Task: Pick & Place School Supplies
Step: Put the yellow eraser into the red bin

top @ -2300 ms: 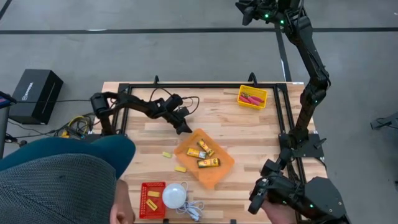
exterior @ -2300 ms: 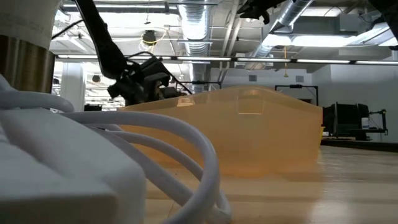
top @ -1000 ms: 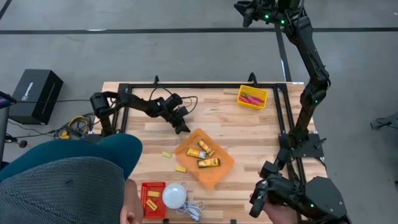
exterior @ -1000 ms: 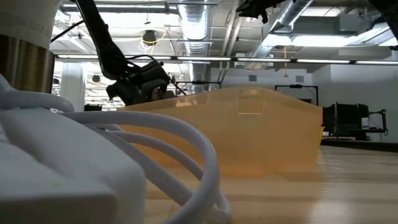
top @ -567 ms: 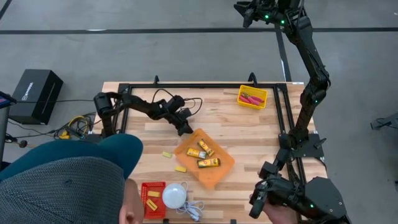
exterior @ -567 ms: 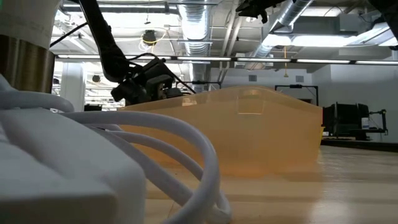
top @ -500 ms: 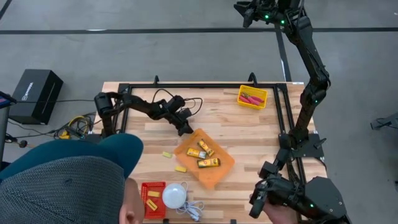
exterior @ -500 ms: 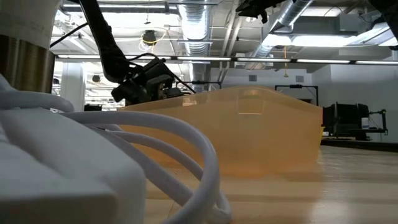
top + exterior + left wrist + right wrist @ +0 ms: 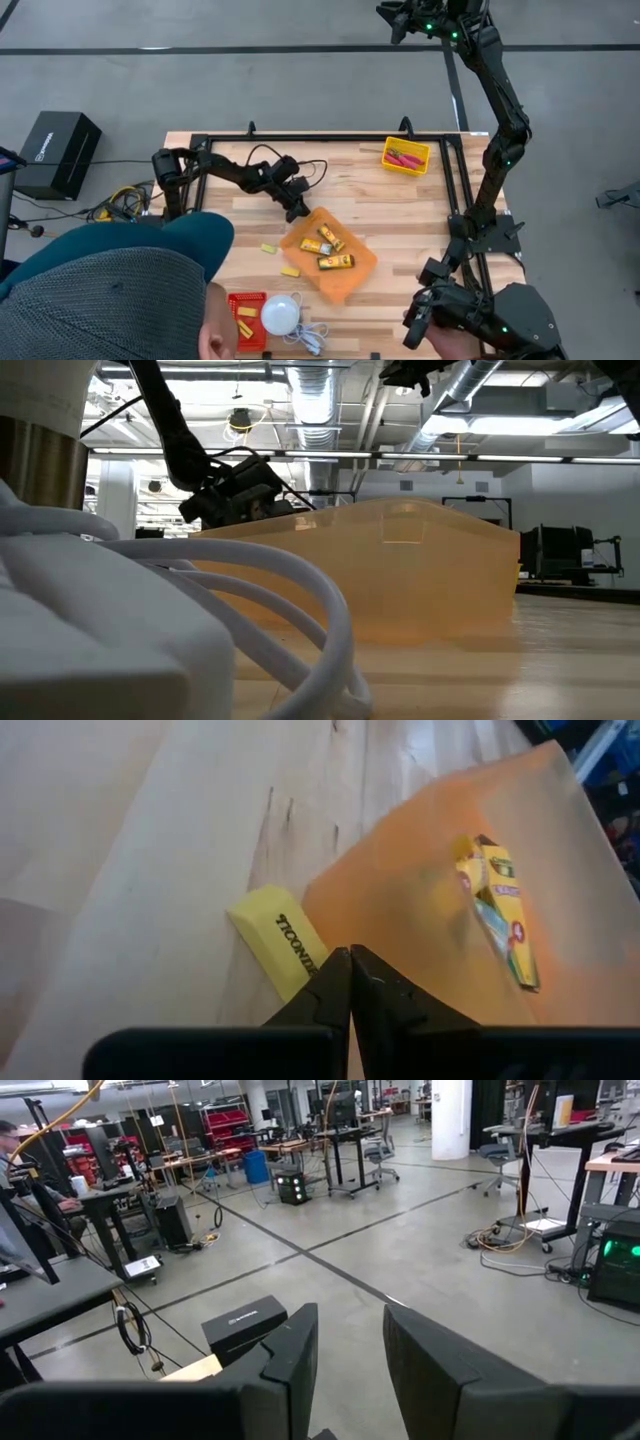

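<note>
Seen from above, the left gripper hangs low at the far-left edge of the orange tray, its fingers pressed together on nothing, likely to nudge rather than grasp; three orange-yellow packets lie inside the tray; three small yellow blocks sit on the wooden table beside it, one just ahead of the closed tips; the right gripper waits high beyond the table, fingers apart and empty; scissors rest in a yellow bin; a person's head covers the near-left corner.

Translucent orange plastic tray on pale wooden table
</note>
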